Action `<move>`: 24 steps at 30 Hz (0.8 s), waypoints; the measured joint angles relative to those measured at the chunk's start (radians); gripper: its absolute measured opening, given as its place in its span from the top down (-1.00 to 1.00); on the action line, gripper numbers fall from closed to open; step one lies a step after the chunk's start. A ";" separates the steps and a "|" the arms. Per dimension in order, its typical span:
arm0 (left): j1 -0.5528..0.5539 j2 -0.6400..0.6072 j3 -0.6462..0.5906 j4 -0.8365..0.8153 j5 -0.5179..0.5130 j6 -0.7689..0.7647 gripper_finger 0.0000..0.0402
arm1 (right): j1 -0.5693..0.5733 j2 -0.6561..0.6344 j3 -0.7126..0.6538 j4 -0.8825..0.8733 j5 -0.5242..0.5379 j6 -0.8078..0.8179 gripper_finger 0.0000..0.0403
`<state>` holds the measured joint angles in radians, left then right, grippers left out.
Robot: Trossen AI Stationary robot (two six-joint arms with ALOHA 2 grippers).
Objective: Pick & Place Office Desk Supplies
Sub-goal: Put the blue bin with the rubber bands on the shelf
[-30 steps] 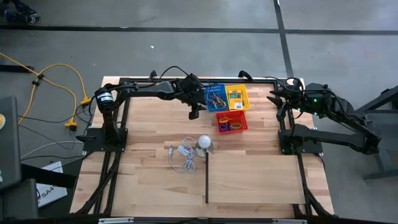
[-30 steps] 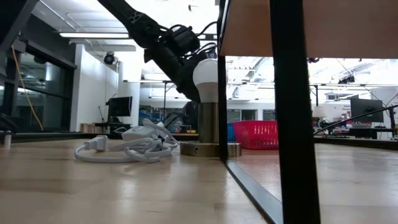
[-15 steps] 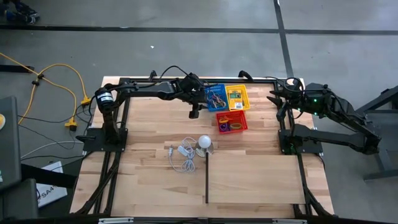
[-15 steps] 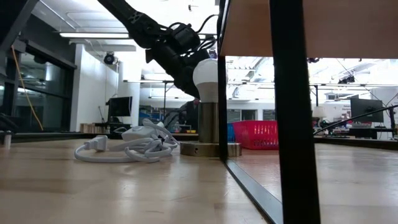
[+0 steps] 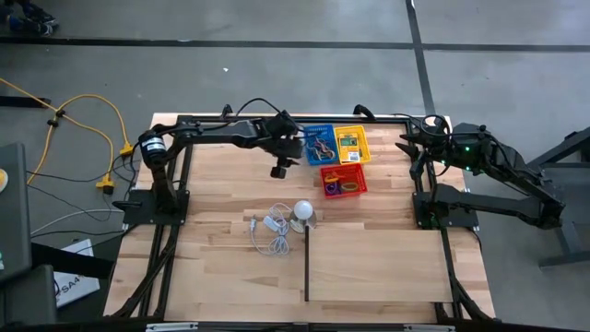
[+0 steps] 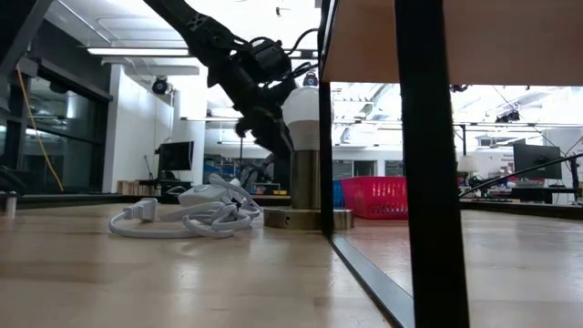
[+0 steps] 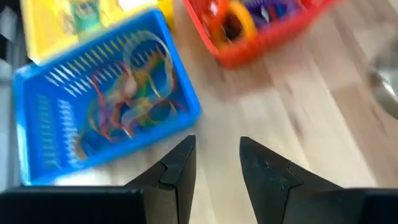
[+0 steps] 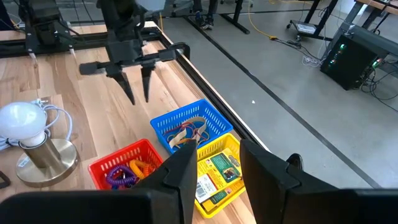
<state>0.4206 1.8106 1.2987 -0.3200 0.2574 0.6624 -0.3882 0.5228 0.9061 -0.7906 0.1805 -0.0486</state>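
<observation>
Three small baskets stand at the table's far side. The blue basket point(image 5: 320, 145) point(image 7: 106, 106) holds a tangle of coloured rubber bands point(image 7: 134, 93). The yellow basket point(image 5: 351, 144) point(image 8: 219, 167) holds yellow-and-green packets. The red basket point(image 5: 343, 179) point(image 7: 261, 28) holds coloured rings point(image 8: 124, 171). My left gripper point(image 5: 278, 171) point(image 7: 217, 155) point(image 8: 137, 90) hangs open above bare wood, just left of the blue basket, fingers pointing down and empty. My right gripper point(image 5: 412, 152) point(image 8: 214, 168) waits open at the table's right far edge.
A white bulb on a silvery base point(image 5: 303, 213) point(image 6: 301, 137) stands mid-table, nearer than the baskets, with a coiled white cord point(image 5: 270, 232) point(image 6: 187, 216) to its left. A raised wooden panel point(image 5: 378, 265) covers the near right part. Bare wood lies left of the baskets.
My left gripper has moved a short way toward the table's left, away from the blue basket. The baskets, bulb and cord have stayed put.
</observation>
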 joint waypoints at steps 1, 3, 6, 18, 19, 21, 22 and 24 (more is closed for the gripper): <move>0.000 -0.006 0.000 -0.033 -0.003 0.000 0.41 | 0.000 0.000 0.000 0.000 0.000 0.000 0.46; 0.000 -0.020 0.000 -0.070 -0.005 -0.017 0.41 | 0.000 0.000 0.000 0.000 0.000 0.000 0.46; 0.006 -0.052 0.000 -0.163 -0.011 -0.038 0.41 | 0.000 0.000 0.000 0.000 0.000 0.000 0.46; 0.094 -0.169 -0.106 -0.272 -0.004 -0.070 0.41 | 0.000 0.000 0.000 0.000 0.000 0.000 0.46; 0.097 -0.181 -0.124 -0.271 -0.001 -0.074 0.41 | 0.000 0.000 0.000 0.000 0.000 0.000 0.46; 0.107 -0.210 -0.162 -0.264 0.000 -0.085 0.41 | 0.000 0.000 0.000 0.000 0.000 0.000 0.46; 0.112 -0.226 -0.180 -0.266 0.002 -0.090 0.41 | 0.000 0.000 0.000 0.000 0.000 0.000 0.46; 0.124 -0.264 -0.219 -0.253 0.003 -0.105 0.41 | 0.000 0.000 0.000 0.000 0.000 0.000 0.46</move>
<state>0.5445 1.5469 1.0800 -0.5734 0.2606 0.5570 -0.3882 0.5228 0.9062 -0.7906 0.1802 -0.0486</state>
